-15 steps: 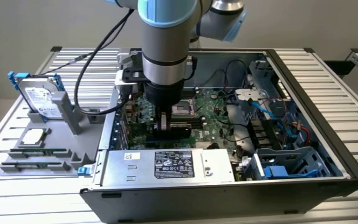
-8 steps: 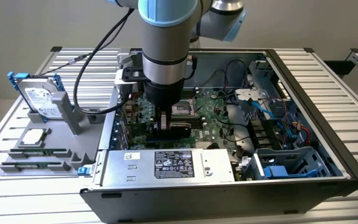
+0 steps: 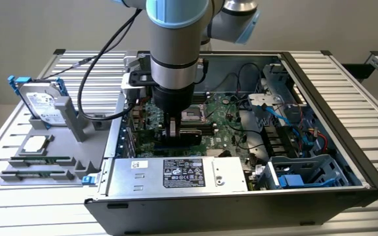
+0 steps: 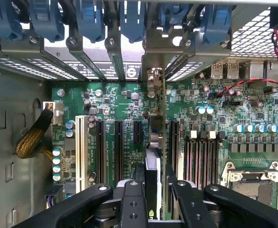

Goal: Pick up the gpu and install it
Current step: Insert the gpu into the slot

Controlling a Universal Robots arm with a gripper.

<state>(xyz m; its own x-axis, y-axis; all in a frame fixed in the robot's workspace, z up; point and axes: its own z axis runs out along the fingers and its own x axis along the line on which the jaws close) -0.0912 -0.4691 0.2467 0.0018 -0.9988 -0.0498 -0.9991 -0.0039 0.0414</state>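
Left to right in wrist view: white slot (image 4: pixel 79 147), black expansion slots (image 4: pixel 101 149), then gpu (image 4: pixel 154 142) edge-on, standing over the motherboard (image 4: pixel 125 102) inside the case (image 3: pixel 346 123). Gripper (image 4: pixel 153 199) clamped on gpu's upper edge. Risks, as judged: misaligned with slot, bracket snagging rear wall, jammed or half-seated connector, flexed board.

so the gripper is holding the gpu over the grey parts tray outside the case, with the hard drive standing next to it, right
Not quite. The gripper holds the gpu inside the open computer case, edge-on above the green motherboard, not over the grey parts tray. The exterior view shows the arm reaching down into the case. The hard drive does stand on that tray, outside the case.
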